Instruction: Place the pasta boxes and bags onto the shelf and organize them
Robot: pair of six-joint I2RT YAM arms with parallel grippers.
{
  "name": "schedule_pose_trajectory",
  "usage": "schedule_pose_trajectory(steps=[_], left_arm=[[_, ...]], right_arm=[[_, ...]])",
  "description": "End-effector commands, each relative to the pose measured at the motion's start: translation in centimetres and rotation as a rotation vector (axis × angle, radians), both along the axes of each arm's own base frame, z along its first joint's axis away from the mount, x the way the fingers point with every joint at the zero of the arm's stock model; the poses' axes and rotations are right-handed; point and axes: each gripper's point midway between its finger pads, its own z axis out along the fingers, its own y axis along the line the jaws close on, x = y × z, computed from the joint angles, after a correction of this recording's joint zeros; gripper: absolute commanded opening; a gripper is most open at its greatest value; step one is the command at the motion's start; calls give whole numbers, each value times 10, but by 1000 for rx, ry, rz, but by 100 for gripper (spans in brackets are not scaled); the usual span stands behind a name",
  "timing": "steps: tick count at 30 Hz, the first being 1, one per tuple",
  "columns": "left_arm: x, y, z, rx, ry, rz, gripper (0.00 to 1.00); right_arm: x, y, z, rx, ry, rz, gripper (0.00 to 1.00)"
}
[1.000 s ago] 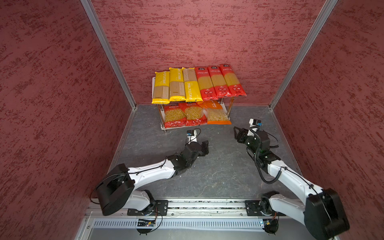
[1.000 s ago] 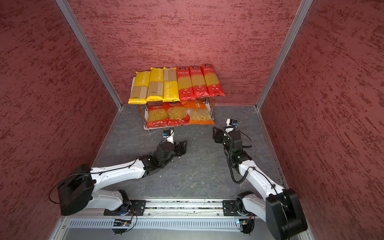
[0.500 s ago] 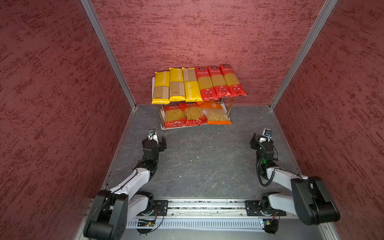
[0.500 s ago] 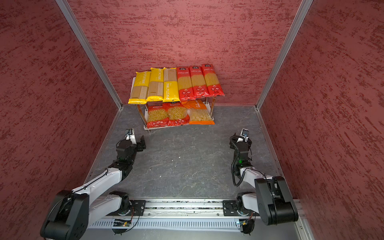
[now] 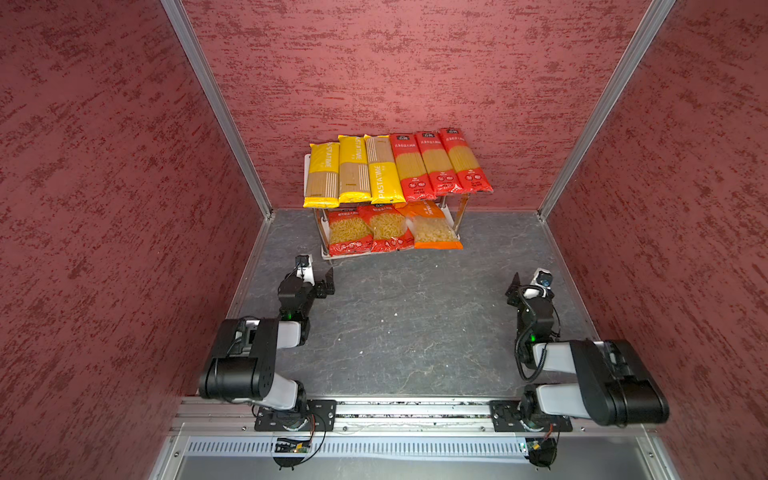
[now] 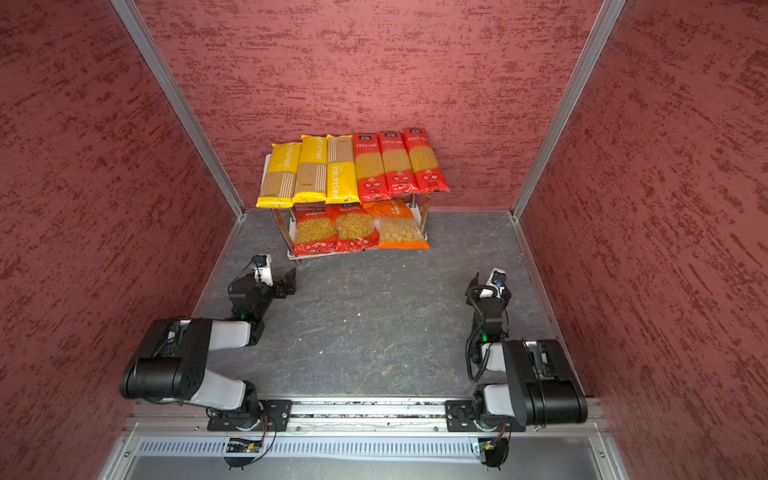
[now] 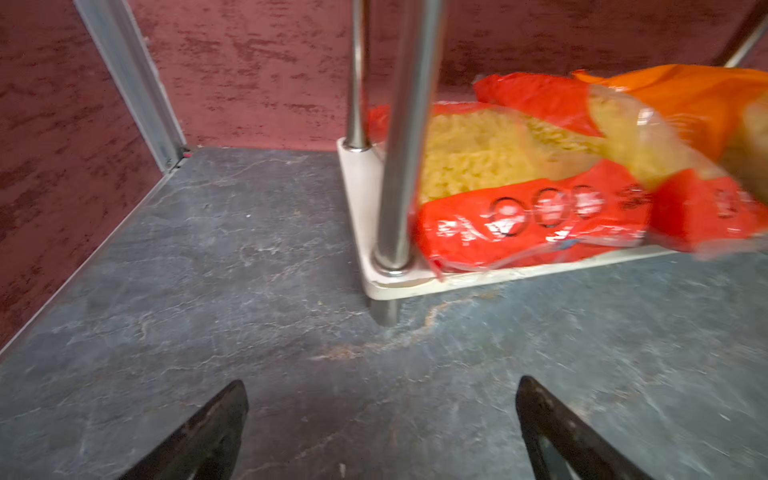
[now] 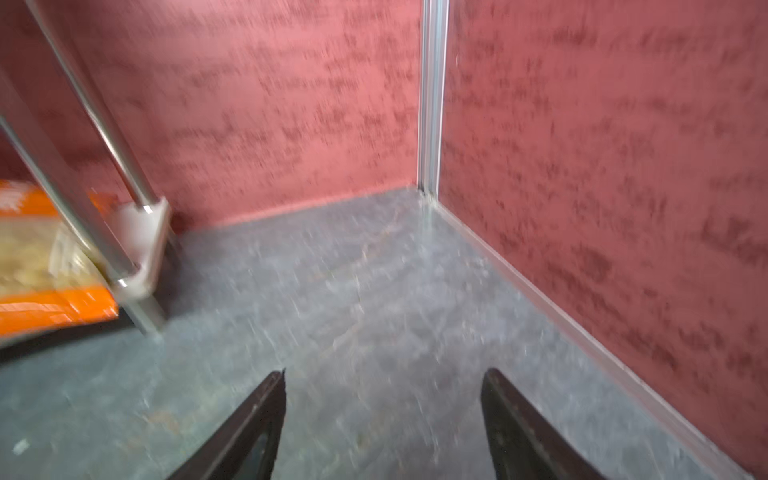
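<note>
The shelf (image 5: 329, 254) stands against the back wall in both top views. Its upper board carries three yellow spaghetti packs (image 5: 353, 170) on the left and three red spaghetti bags (image 5: 438, 164) on the right. Three red and orange short-pasta bags (image 5: 390, 228) lie on the lower board. My left gripper (image 5: 322, 282) hovers open and empty over the floor, just in front of the shelf's left front post (image 7: 397, 166). Near the right wall, my right gripper (image 5: 524, 286) is also open and empty. The left wrist view shows a red short-pasta bag (image 7: 519, 216). The right wrist view shows the orange bag (image 8: 50, 311).
Red textured walls (image 5: 104, 208) close in the grey slate floor (image 5: 415, 324) on three sides, with aluminium corner posts (image 5: 224, 116) at the back. Both arm bases sit on a metal rail (image 5: 415, 409) along the front edge.
Both arms have drawn back from the floor in front of the shelf and folded toward their bases, left gripper to the left side, right gripper to the right. Both grippers have opened wider.
</note>
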Motion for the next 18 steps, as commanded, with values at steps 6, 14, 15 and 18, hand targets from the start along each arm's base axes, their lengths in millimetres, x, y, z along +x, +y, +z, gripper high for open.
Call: schedule_pose_trajectory(steps=[6, 14, 15, 18], left_arm=[[9, 13, 13, 15, -55, 123, 100], [10, 1, 12, 32, -47, 60, 100], [10, 1, 13, 30, -49, 57, 100], [10, 2, 13, 25, -49, 59, 100]], right_arm=[[22, 1, 16, 11, -89, 55, 86], [25, 0, 15, 23, -78, 56, 86], [25, 0, 14, 22, -73, 56, 86], [26, -3, 14, 24, -70, 43, 99]])
